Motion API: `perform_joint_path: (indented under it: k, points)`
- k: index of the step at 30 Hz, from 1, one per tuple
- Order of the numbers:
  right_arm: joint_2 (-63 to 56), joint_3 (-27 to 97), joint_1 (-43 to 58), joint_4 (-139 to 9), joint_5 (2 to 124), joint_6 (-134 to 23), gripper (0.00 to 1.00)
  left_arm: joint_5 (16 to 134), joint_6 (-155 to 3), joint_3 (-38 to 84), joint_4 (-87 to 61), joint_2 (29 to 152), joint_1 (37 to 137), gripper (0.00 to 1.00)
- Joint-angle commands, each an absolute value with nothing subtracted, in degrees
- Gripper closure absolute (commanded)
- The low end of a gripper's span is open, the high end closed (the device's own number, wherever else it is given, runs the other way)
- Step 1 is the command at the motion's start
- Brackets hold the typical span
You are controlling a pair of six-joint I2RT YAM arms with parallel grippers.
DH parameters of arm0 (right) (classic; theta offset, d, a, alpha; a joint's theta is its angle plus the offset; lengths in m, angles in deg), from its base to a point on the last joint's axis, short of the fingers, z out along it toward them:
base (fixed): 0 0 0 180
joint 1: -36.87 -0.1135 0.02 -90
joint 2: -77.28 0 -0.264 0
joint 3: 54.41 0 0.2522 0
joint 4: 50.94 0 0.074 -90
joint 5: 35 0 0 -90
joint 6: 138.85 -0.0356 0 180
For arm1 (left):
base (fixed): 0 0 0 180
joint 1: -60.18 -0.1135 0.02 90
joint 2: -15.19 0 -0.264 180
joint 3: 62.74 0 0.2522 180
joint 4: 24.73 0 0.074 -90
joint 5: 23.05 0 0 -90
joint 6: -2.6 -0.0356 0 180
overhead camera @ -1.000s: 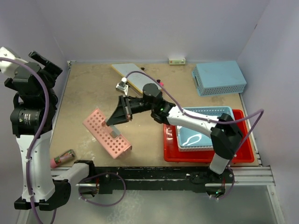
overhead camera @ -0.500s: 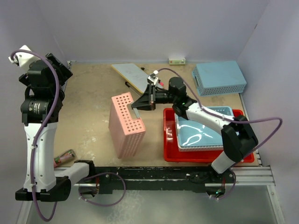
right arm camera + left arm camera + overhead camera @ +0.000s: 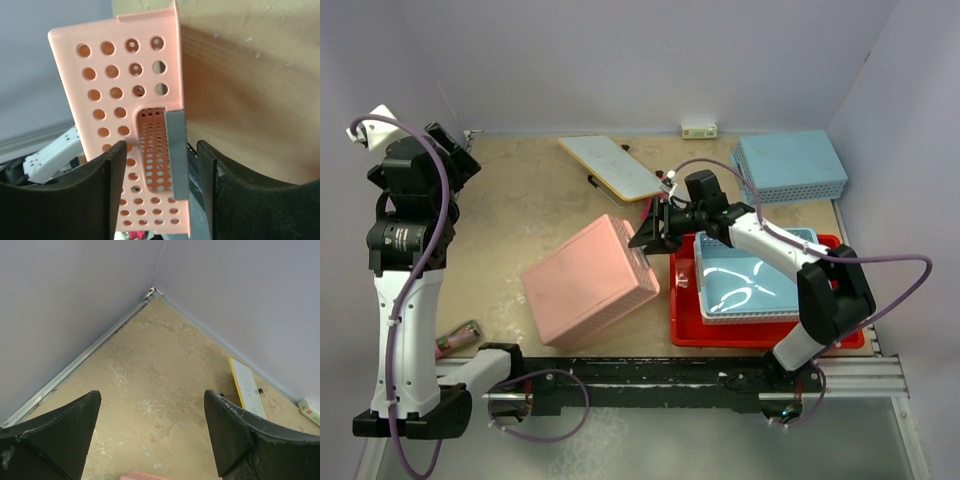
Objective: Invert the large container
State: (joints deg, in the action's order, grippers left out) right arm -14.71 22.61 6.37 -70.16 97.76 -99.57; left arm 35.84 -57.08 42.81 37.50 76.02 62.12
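A glossy red tray lies open side up at the front right with a light-blue basket (image 3: 750, 285) resting in it. The large container, a pink perforated basket (image 3: 588, 280), is tipping over towards bottom up on the table to its left. My right gripper (image 3: 653, 238) is at that basket's right end, open. In the right wrist view the basket's end wall (image 3: 115, 75) with a grey strip (image 3: 176, 150) stands between the parted fingers of the right gripper (image 3: 161, 165), a gap on each side. My left gripper (image 3: 150, 435) is open and empty, raised high at the far left.
A yellow-edged white board (image 3: 612, 165) lies at the back centre, with a pen (image 3: 595, 182) beside it. Another light-blue basket (image 3: 790, 165) sits upside down at the back right. A small can or bottle lies near the left arm's base. Walls close in three sides.
The pink basket went from tilted in the right gripper, to standing on end, to tipping over towards bottom up. The right gripper has opened and let go of it. The left arm shifted slightly.
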Motion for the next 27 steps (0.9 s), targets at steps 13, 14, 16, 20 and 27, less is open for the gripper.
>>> perform_joint_path:
  k: [13, 14, 16, 20, 27]
  points:
    - [-10.8, 34.5, 4.1, -98.1, 70.6, -73.9, 0.17, 61.2, -60.5, 26.8, 37.6, 69.7, 68.5, 0.18]
    - [-10.0, 35.0, 4.0, -99.2, 68.2, -72.8, 0.17, 61.0, -59.8, 25.7, 38.1, 69.0, 71.2, 0.18]
    - [-8.6, 35.8, 4.0, -100.5, 63.0, -72.0, 0.17, 60.8, -58.4, 22.5, 39.0, 68.3, 77.3, 0.19]
    - [-6.7, 37.9, 4.2, -104.7, 54.7, -71.1, 0.13, 50.9, -52.3, 19.4, 41.2, 68.3, 95.4, 0.21]
    - [-5.6, 39.2, 5.0, -109.5, 44.6, -71.3, 0.02, 16.3, -37.0, 17.8, 45.1, 81.3, 140.4, 0.20]
